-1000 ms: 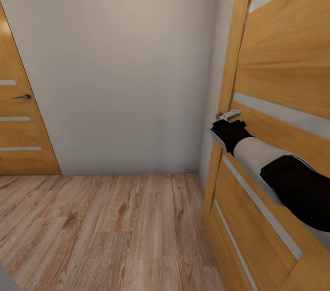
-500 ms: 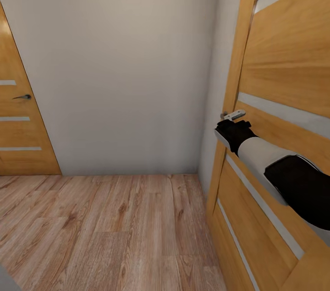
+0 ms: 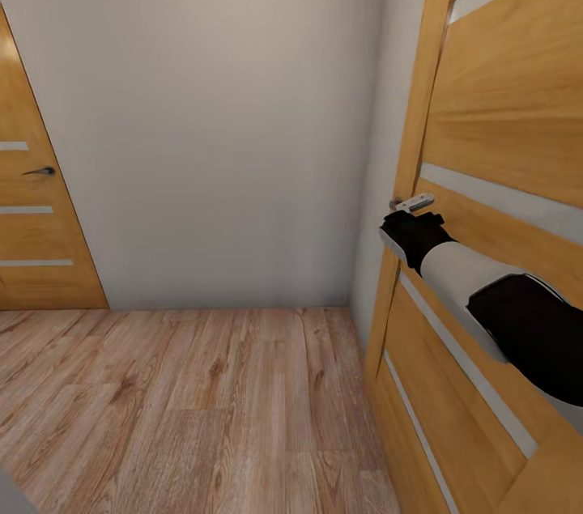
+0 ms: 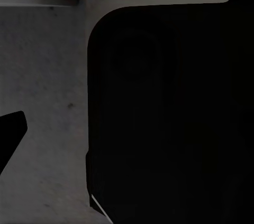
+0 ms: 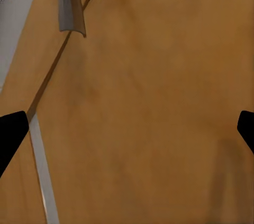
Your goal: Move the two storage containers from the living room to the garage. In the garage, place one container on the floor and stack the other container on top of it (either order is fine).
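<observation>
The two storage containers are out of view. My right arm (image 3: 461,271) reaches toward a wooden door (image 3: 502,133) on the right, its wrist just below the silver lever handle (image 3: 413,203). In the right wrist view my right gripper (image 5: 127,128) is open, its black fingertips (image 5: 10,131) far apart and close to the door panel, nothing between them. The handle (image 5: 70,9) lies off to one side of it. In the left wrist view one fingertip (image 4: 10,128) of my left gripper shows over a grey surface, beside a dark part of my own body (image 4: 169,107).
I am in a narrow hallway with light wood plank flooring (image 3: 186,409) and a plain grey wall (image 3: 210,109) ahead. A second wooden door (image 3: 36,223), closed, stands at the far left. The right door is very close to my arm.
A second ago the right door's edge and handle stood slightly further left; they and my right arm shifted a little to the right. Nothing has moved in the last half second.
</observation>
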